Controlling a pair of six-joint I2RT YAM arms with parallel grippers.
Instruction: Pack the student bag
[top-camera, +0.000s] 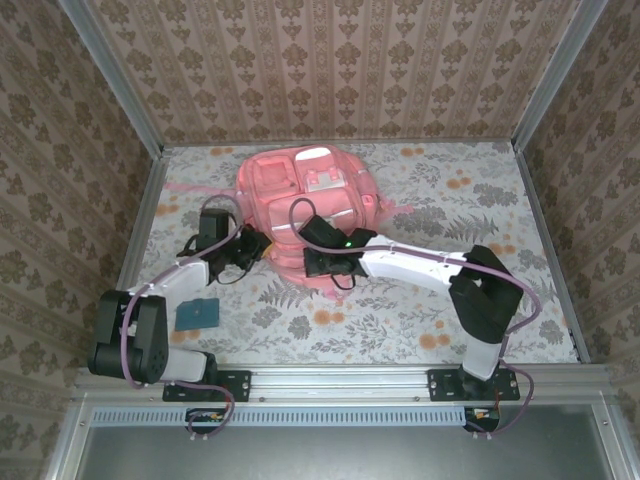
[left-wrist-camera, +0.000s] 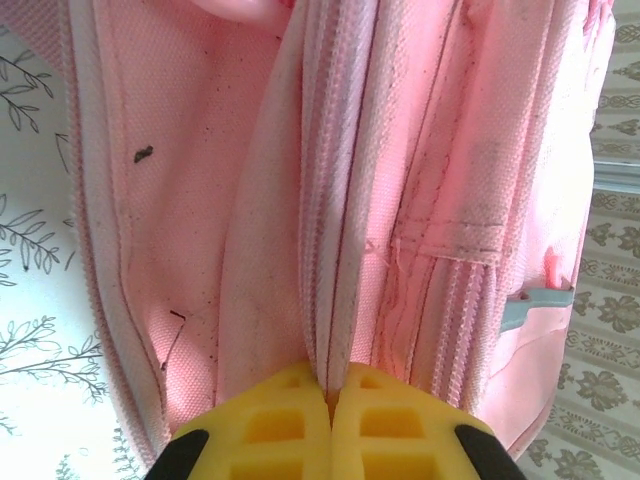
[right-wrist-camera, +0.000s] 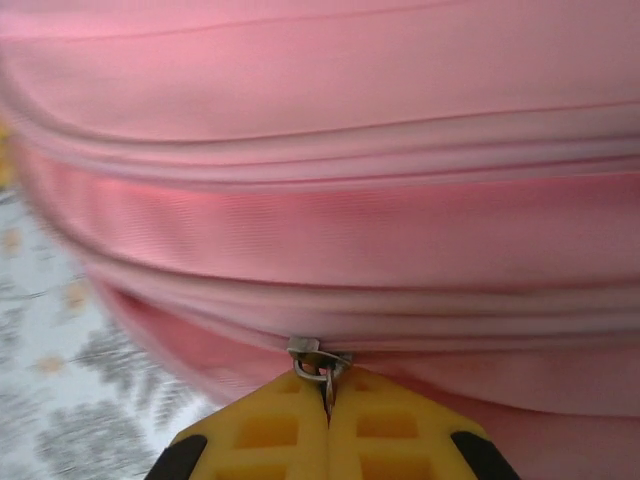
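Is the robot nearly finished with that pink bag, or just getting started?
Done: unclear, the inside of the student bag is hidden. In hand: the left gripper pinches its fabric seam, the right gripper its zipper pull. Left: a flat teal item lies on the table, outside the bag.

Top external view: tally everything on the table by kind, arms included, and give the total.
Student bag: 1
Teal flat item: 1
Robot arms: 2, the left arm and the right arm
Total: 4
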